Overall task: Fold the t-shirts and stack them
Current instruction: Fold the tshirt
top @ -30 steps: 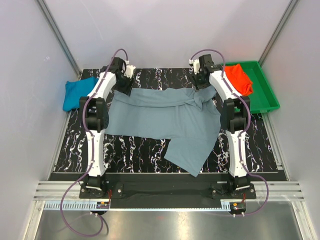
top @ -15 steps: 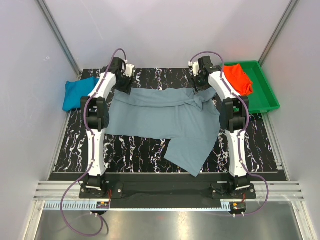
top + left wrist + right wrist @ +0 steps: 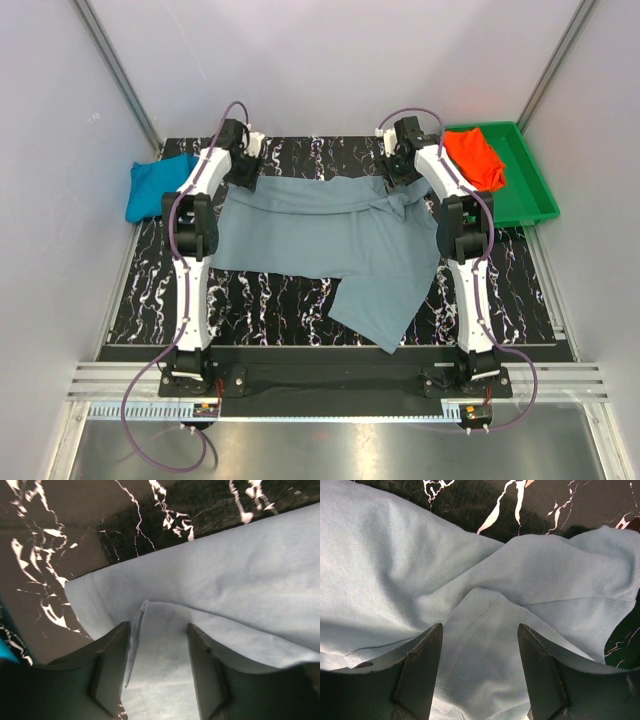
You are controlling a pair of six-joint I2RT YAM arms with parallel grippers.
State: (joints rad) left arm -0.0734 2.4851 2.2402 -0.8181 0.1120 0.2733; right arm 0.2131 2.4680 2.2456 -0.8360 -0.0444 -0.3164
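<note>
Your left gripper [image 3: 158, 630] has its fingers apart, with a folded edge of the grey-blue t-shirt [image 3: 320, 235] between them. Your right gripper [image 3: 480, 629] has its fingers apart around a hemmed corner, likely so both can pinch and lift.

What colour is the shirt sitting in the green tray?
The shirt is orange-red, clearest in the top external view.

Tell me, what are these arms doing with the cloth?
Two robot arms work on a grey-blue t-shirt spread on the table. The left gripper and right gripper each straddle a fold at its far edge, jaws open. A teal t-shirt lies at the left; an orange-red t-shirt sits in the green tray.
</note>
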